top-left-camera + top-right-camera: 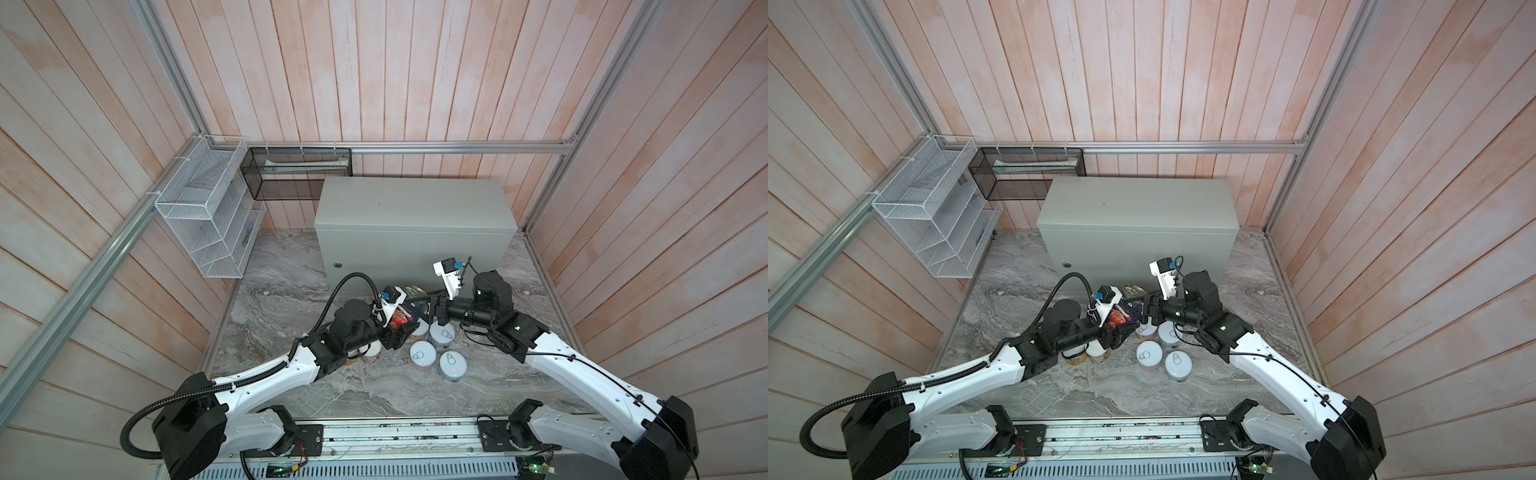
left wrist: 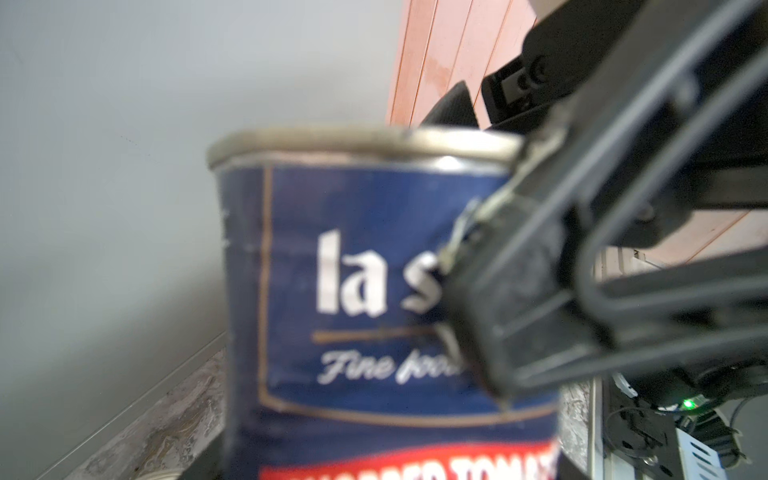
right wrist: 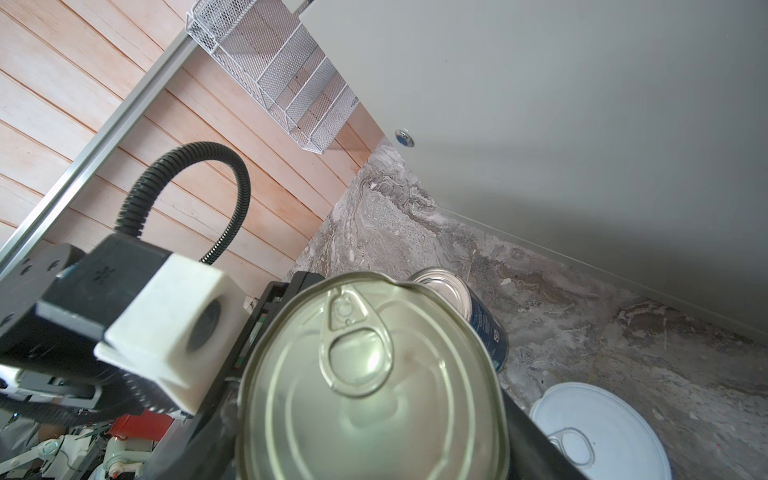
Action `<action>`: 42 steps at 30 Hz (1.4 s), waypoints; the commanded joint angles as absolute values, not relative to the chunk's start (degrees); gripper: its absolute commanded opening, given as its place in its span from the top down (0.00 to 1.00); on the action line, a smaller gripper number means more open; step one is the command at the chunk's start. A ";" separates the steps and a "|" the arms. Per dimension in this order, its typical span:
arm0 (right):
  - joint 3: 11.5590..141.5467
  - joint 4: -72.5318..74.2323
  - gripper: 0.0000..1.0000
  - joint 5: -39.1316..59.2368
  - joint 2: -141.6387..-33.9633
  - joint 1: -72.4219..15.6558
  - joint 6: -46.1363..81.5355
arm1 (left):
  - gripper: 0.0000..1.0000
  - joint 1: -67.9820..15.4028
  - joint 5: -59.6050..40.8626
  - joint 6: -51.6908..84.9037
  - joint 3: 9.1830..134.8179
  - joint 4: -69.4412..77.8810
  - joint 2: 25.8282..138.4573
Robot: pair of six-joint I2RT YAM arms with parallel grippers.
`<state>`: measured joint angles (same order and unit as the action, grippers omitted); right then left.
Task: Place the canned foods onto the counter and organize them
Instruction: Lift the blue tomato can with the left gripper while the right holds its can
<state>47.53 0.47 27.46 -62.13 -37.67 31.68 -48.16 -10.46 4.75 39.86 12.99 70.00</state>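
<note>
1. While both arms meet in front of the counter (image 1: 411,203), the tomato can (image 1: 403,319) sits between them, and to my eye it is lifted off the marble surface (image 1: 291,311).
2. The left gripper (image 1: 401,332) has it low. Its jaws press the lower body from either side, just visible at the bottom of the left wrist view.
3. The right gripper (image 1: 433,311) pinches it high, with one finger (image 2: 519,291) flat on the label just under the rim. The right wrist view looks almost straight onto the pull-tab lid.
4. The can's long axis leans, base toward the left gripper and lid toward the right gripper and the counter's front.
5. The counter's flat top, with no can on it yet, lies beyond and above the can.
6. My guess is that one grip must let go before the other can carry the can up. The right one sits on the counter side.
7. A blue can (image 3: 478,316) stands just behind the tomato can, and the short cans (image 1: 423,353) cluster near it below. A careless swing could clip them.
</note>
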 commanded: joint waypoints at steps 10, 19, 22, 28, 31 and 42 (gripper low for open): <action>45.41 2.99 0.28 25.89 -56.90 -37.11 32.12 | 0.47 -47.64 -3.67 8.81 44.49 12.92 68.27; 43.53 1.93 0.26 19.99 -54.32 -37.09 31.83 | 0.47 -47.64 1.60 9.41 43.53 10.76 64.72; 43.00 1.97 0.26 19.13 -53.71 -37.08 31.49 | 0.48 -47.61 3.21 9.44 43.58 9.43 63.91; 41.95 1.56 0.21 17.18 -53.01 -37.08 30.60 | 0.48 -47.59 4.50 10.51 43.92 7.80 61.68; 41.63 1.58 0.16 17.04 -52.51 -37.06 30.26 | 0.48 -47.63 5.71 10.74 44.52 6.63 60.71; 38.53 1.91 0.15 14.02 -48.58 -37.05 28.33 | 0.48 -47.64 8.89 9.66 49.87 1.64 57.38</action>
<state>39.44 1.76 15.88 -50.06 -37.21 29.89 -47.42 6.50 9.74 44.77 -4.05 60.90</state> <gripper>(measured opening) 0.849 0.769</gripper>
